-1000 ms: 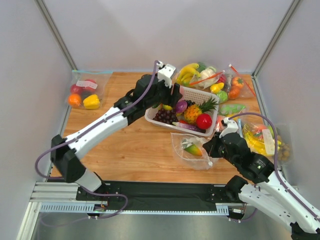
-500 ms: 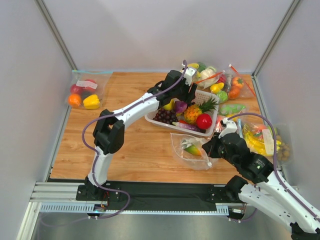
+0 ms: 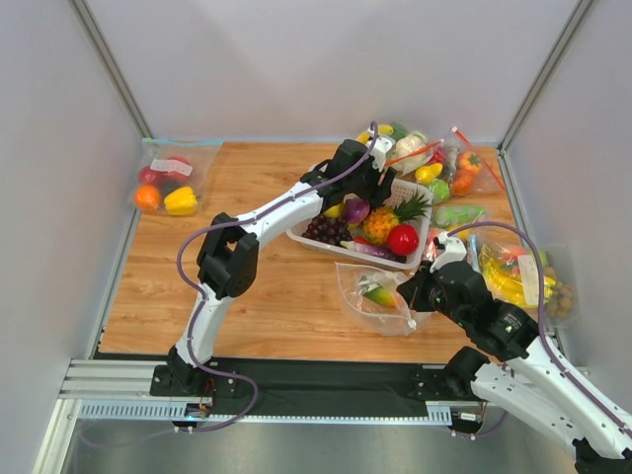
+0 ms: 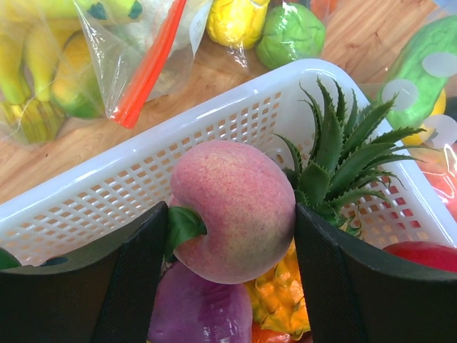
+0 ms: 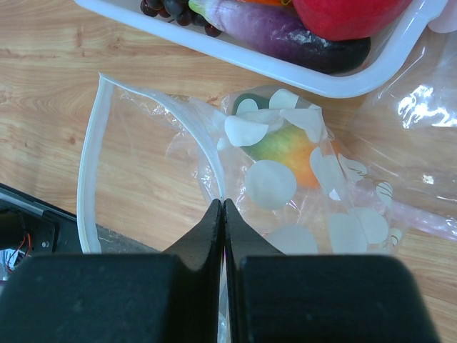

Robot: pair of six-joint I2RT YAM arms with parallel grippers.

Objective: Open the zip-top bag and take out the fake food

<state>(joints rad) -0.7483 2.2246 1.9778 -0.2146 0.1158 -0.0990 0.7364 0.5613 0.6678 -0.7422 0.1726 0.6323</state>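
My left gripper point(image 3: 373, 166) is open around the pink peach point(image 4: 234, 207) above the far side of the white basket point(image 4: 214, 136), over a purple piece and the pineapple point(image 4: 335, 164). The zip-top bag point(image 3: 378, 296) lies on the wooden table in front of the basket, its mouth open. My right gripper point(image 3: 415, 294) is shut on the bag's edge point(image 5: 223, 187). Inside the bag point(image 5: 335, 214) I see a green and orange mango.
The basket point(image 3: 346, 253) holds grapes point(image 3: 326, 229), a pineapple and a red fruit point(image 3: 402, 239). Bags with red-orange zip strips point(image 3: 425, 153) sit at the back right, a banana bag point(image 3: 518, 272) at the right, a blue-zip bag point(image 3: 166, 183) at the back left.
My left gripper has swung right from the basket's back left corner to above its far side. The right arm and the bag have not moved.
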